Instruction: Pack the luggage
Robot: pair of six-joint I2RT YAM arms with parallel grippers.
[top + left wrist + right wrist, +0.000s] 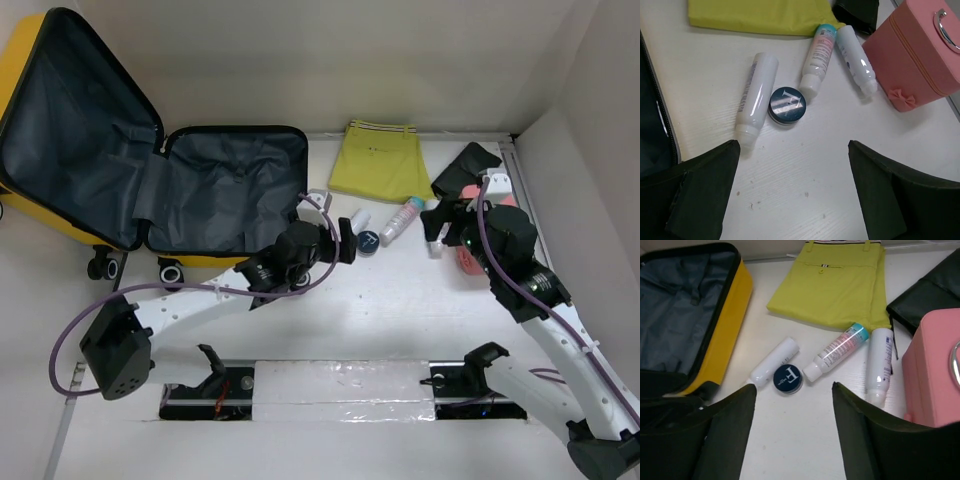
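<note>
At the upper left of the overhead view we find the luggage (215,190) lying open, both halves showing only grey lining, so as far as we can see nothing is packed. Everything else sits on the table to its right: a white bottle (756,92), a round jar (786,105) touching it, a pink-and-teal bottle (818,57), a second white bottle (855,57), a pink box (917,55), a yellow garment (380,160) and a black pouch (465,170) near the back wall. We judge the task barely begun, with every item left to move

The left gripper (792,190) hangs with fingers spread wide and nothing between them, above bare table just short of the jar. The right gripper (795,435) is likewise spread and empty, beside the pink box

The wheels sit at the case's lower edge in the overhead view, so we read its long axis as running roughly bottom to top of that frame, wheel end toward the bottom. The right half lies flat, mouth upward, nearest the bottles; the left half seems tilted up
</note>
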